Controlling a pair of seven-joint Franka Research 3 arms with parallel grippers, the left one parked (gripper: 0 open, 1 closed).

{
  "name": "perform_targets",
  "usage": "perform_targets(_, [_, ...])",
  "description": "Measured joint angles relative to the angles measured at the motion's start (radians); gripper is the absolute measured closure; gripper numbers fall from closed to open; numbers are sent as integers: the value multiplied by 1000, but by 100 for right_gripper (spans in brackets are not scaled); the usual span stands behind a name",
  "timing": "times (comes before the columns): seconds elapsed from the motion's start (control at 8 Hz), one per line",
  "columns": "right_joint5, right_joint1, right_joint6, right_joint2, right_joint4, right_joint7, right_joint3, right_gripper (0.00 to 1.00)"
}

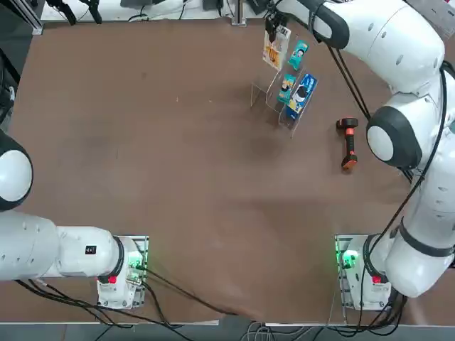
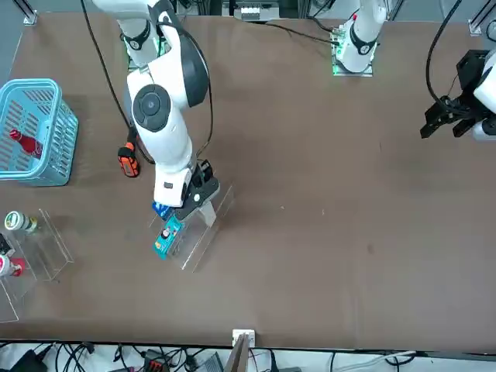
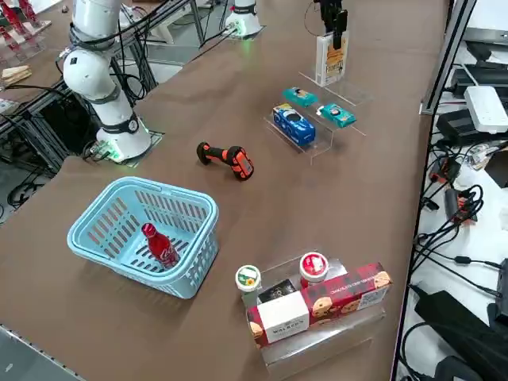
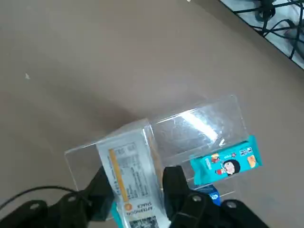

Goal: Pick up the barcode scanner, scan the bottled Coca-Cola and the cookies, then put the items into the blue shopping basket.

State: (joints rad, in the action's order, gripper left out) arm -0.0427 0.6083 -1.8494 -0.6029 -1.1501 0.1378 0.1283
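Closing its fingers around the cookies [image 4: 130,178], the right gripper [image 4: 135,183] stood over the clear rack [image 4: 199,126]; the barcode scanner [image 1: 348,142] lay at five o'clock.

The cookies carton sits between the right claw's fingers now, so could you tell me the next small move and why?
Probably lift straight up: the right claw is closing on the cookies, which stand in the clear rack, and the barcode scanner lies on the table.

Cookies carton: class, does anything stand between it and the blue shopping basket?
Yes, the barcode scanner. The cookies sit between the right end effector's fingers; the barcode scanner lies low on the table toward the blue shopping basket.
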Motion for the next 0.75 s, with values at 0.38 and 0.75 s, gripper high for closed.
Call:
perform_targets(0.38, [0,-10,25,3,16,1,10,66])
perform_targets(0.75, [-2,-111,185,84,47,32,19,67])
